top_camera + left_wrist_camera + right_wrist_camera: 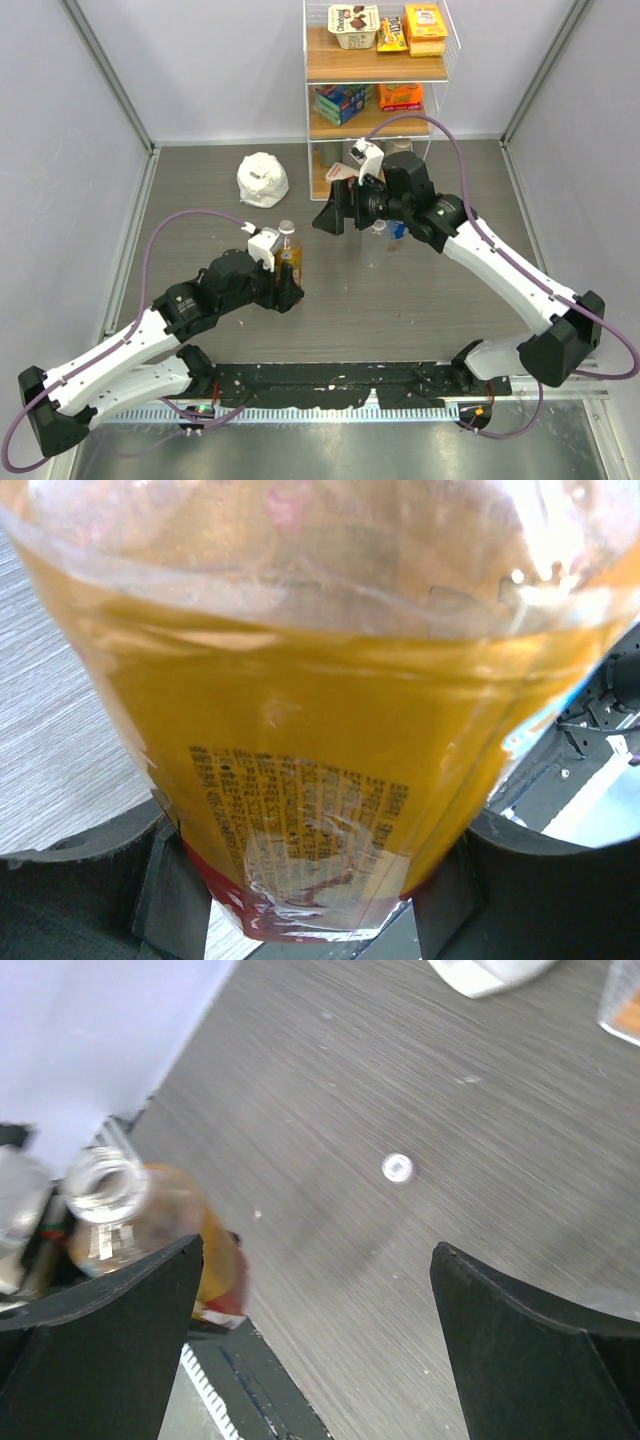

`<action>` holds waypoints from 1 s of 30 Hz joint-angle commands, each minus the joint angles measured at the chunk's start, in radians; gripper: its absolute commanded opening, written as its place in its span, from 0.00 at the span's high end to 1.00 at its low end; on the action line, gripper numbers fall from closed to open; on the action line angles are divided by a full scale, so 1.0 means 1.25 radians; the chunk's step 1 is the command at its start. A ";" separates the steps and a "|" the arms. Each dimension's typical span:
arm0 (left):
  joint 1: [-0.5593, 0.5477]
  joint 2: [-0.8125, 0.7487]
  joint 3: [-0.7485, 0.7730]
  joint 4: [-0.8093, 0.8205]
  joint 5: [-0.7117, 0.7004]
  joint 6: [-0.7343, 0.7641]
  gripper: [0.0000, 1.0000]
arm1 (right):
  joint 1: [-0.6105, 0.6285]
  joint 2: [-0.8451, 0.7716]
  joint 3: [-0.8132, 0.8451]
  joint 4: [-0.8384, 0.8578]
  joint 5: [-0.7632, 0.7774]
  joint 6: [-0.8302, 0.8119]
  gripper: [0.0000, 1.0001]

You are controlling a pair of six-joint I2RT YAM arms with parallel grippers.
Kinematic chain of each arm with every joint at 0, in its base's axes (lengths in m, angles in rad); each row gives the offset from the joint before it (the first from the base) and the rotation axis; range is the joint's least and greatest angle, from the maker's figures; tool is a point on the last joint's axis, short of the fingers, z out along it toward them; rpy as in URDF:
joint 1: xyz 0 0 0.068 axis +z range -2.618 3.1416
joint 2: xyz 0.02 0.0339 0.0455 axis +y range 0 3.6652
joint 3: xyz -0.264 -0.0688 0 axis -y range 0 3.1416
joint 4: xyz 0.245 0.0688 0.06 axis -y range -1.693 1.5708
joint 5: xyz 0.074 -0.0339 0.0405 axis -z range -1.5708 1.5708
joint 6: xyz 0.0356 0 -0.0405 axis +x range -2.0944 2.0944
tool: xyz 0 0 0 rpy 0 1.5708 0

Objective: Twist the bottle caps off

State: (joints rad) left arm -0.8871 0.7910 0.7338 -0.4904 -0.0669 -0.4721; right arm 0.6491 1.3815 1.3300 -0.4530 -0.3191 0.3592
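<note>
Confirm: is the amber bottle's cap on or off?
Off. The amber bottle has a bare, open neck; a white cap lies on the table.

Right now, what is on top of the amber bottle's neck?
Nothing: the amber bottle has an open, bare mouth. A white cap lies apart on the table. The bottle's foot is hidden behind the left end effector gripping it.

A wire-and-wood shelf (330, 64) holds snack boxes (401, 96). Pale walls (200, 60) rise behind it; the dark wood-grain surface (420, 310) spreads before it
</note>
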 commanded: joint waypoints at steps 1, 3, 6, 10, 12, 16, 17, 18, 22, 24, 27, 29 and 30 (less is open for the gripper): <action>0.000 -0.008 0.017 0.049 0.050 0.003 1.00 | 0.005 -0.045 -0.018 0.113 -0.160 -0.017 0.00; 0.000 -0.014 0.012 0.066 0.089 0.006 1.00 | 0.005 -0.058 -0.032 0.154 -0.239 -0.010 0.00; 0.000 -0.023 0.006 0.094 0.136 0.008 1.00 | 0.005 -0.071 -0.058 0.241 -0.324 0.021 0.00; 0.000 -0.020 0.000 0.141 0.206 0.010 0.99 | 0.012 -0.067 -0.077 0.311 -0.400 0.044 0.00; -0.001 -0.012 0.003 0.163 0.242 0.009 0.99 | 0.019 -0.063 -0.076 0.317 -0.413 0.040 0.00; 0.000 0.021 0.024 0.168 0.281 0.016 0.99 | 0.028 -0.061 -0.087 0.357 -0.442 0.061 0.00; 0.000 0.029 0.028 0.167 0.284 0.019 0.99 | 0.028 -0.058 -0.090 0.384 -0.445 0.071 0.03; 0.000 0.036 0.033 0.164 0.289 0.022 0.99 | 0.027 -0.058 -0.091 0.389 -0.445 0.076 0.05; 0.000 0.042 0.038 0.163 0.297 0.025 1.00 | 0.029 -0.034 -0.081 0.388 -0.465 0.089 0.29; -0.001 0.041 0.038 0.164 0.294 0.027 1.00 | 0.031 -0.027 -0.077 0.386 -0.480 0.093 0.38; 0.000 0.031 0.034 0.165 0.287 0.027 0.99 | 0.031 -0.023 -0.079 0.389 -0.497 0.091 0.43; 0.000 0.029 0.031 0.167 0.284 0.027 0.99 | 0.031 -0.023 -0.079 0.388 -0.498 0.087 0.43; 0.000 0.026 0.030 0.168 0.284 0.027 0.99 | 0.031 -0.024 -0.079 0.388 -0.501 0.083 0.44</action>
State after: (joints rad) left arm -0.8860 0.8448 0.7341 -0.3450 0.2825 -0.4625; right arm 0.6800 1.3472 1.2152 0.0029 -0.9180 0.4557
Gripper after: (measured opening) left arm 0.663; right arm 0.587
